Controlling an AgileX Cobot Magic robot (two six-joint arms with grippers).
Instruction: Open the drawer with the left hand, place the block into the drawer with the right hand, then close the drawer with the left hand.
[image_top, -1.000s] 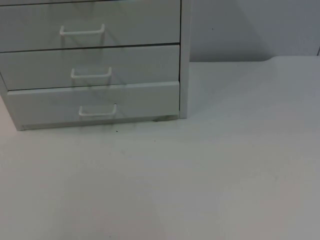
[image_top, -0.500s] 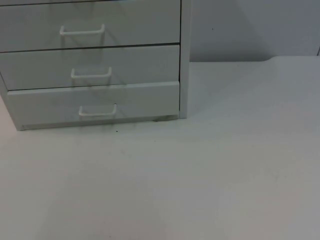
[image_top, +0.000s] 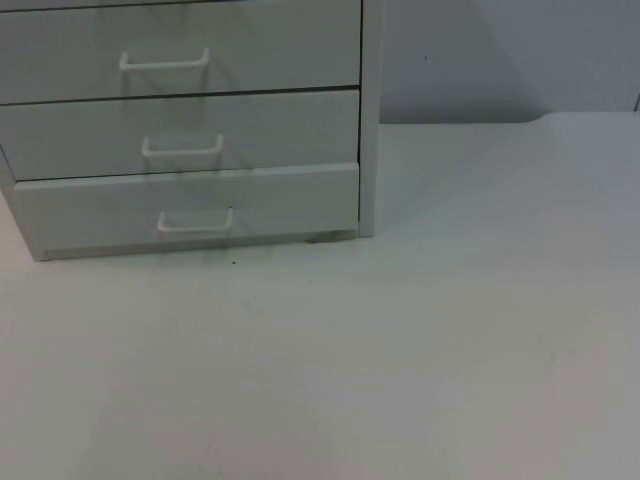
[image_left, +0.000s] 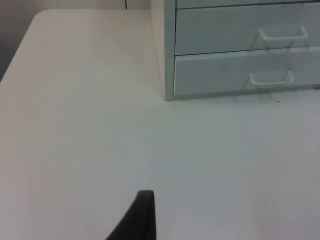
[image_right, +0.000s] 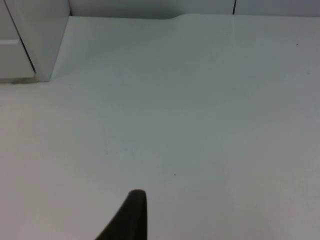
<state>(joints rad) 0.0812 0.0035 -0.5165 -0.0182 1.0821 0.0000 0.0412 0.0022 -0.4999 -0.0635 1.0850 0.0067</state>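
Of my left pincer I see one black fingertip above bare counter; likewise my right pincer. I cannot tell either one's state. The drawer cabinet stands at ten o'clock, cut off above; its bottom drawer is shut.
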